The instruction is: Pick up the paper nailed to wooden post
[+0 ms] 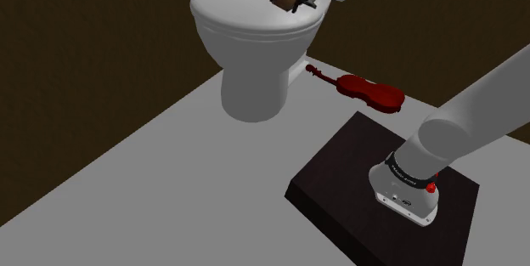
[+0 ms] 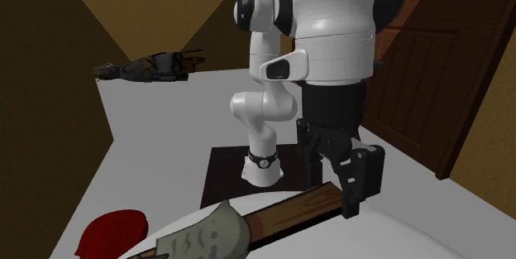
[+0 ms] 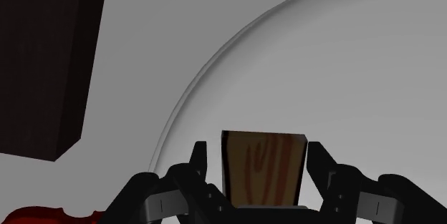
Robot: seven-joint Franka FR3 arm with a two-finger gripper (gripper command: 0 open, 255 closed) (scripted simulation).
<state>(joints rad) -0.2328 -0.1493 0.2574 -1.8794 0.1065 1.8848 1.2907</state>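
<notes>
You have the gripper point(image 3: 258, 151) over the toilet point(image 1: 255, 52), around the wooden post point(image 3: 263, 165).
The white toilet is the biggest thing you see. The arm point(image 1: 476, 111) reaches to it from the dark stand point(image 1: 340, 162) nearby. A red violin point(image 1: 369, 92) lies on the floor beside it. The post lies on the toilet's lid, with the grey paper point(image 2: 207, 234) on it. The black fingers stand apart, one on each side of the post's end, with a thin gap showing.

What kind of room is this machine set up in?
Most likely a bathroom: a white toilet stands on the pale floor, and there is a wooden door behind the arm. The red violin lying on the floor is an odd extra.
</notes>
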